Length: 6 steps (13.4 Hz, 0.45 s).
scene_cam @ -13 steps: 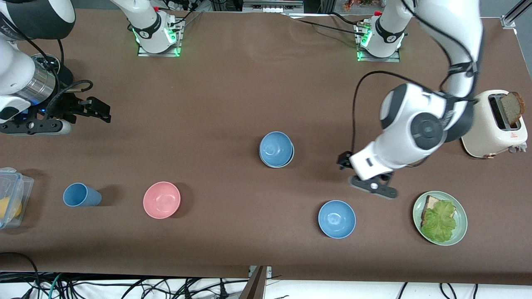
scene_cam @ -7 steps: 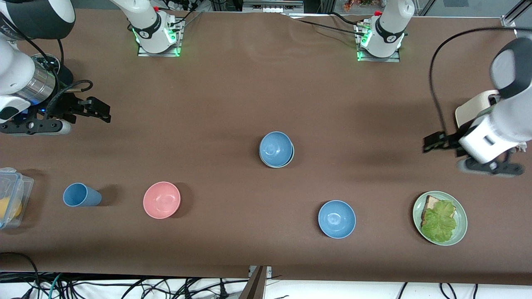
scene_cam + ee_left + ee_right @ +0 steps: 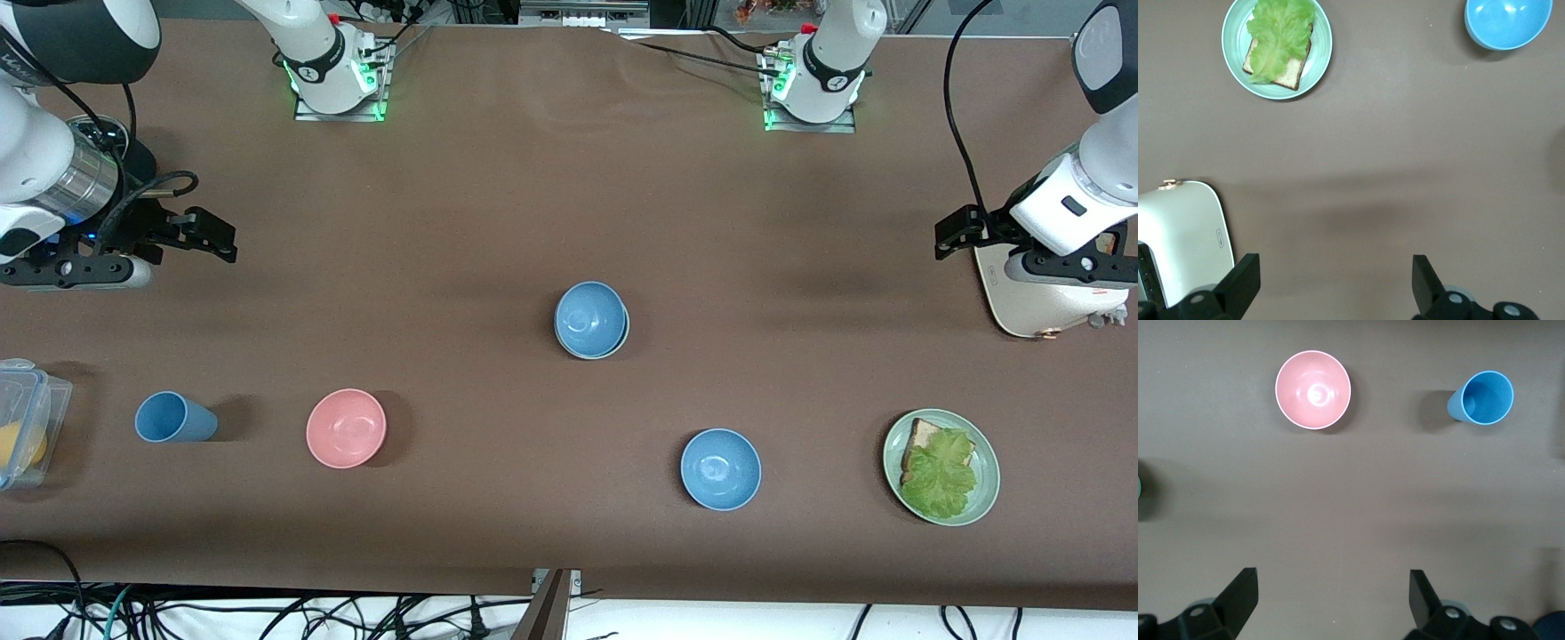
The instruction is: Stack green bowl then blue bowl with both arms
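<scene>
At mid-table the blue bowl [image 3: 590, 318] is sitting nested in the green bowl [image 3: 620, 342], so both empty grippers, left [image 3: 1036, 258] over the toaster [image 3: 1031, 302] and right [image 3: 133, 253], jaws apart, are best kept clear.

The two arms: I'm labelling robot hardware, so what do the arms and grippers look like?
Both arms are white, rounded and jointed, with dark grey to black joint bands and loose black cables. Their bases glow green. The right arm has a shiny metal wrist ring. The left gripper and right gripper are black, each with two wedge-shaped jaws.
</scene>
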Tool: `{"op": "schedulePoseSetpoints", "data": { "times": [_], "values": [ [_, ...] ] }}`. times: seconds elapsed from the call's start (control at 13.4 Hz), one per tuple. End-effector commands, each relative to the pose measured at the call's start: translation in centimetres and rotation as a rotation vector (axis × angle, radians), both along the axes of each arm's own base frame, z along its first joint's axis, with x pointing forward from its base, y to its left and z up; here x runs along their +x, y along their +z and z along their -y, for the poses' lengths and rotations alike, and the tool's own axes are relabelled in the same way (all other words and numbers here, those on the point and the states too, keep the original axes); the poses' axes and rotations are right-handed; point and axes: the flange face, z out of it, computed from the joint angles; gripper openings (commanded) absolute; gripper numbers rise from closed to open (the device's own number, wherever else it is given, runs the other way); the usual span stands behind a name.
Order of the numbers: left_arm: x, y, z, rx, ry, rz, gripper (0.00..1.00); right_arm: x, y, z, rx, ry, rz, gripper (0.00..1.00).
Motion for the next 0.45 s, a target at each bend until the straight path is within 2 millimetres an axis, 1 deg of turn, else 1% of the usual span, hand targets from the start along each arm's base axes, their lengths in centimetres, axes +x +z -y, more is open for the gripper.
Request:
{"op": "schedulePoseSetpoints", "data": {
  "times": [0.0, 0.37],
  "values": [
    [1.35, 0.10, -0.18, 0.027, -0.005, -0.034, 1.00, -0.22, 0.66, 0.05, -0.008, 0.016, -0.002, 1.00],
    [1.58, -0.22, 0.19, 0.026, -0.011, -0.040, 1.00, -0.22, 0.66, 0.05, -0.008, 0.016, -0.002, 1.00]
  ]
}}
